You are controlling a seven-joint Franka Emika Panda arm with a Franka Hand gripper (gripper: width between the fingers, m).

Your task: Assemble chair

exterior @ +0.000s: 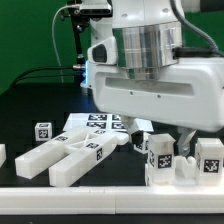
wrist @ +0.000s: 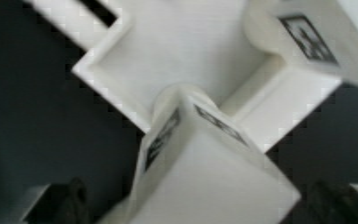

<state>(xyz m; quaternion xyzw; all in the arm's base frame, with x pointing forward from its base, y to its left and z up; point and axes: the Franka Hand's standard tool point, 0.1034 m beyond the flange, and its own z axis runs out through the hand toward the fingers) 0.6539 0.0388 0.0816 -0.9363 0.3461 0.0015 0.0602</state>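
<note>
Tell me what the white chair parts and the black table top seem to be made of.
The chair parts look like hard white plastic, glossy: smooth faces, crisp moulded edges, soft highlights. The table top looks black and matte, perhaps cloth or a coated board; it shows hardly any reflection, so the material stays open.

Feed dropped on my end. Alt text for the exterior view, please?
The gripper is low over tagged white chair parts at the exterior view's right. Two longer parts lie at its left, near the marker board.
</note>
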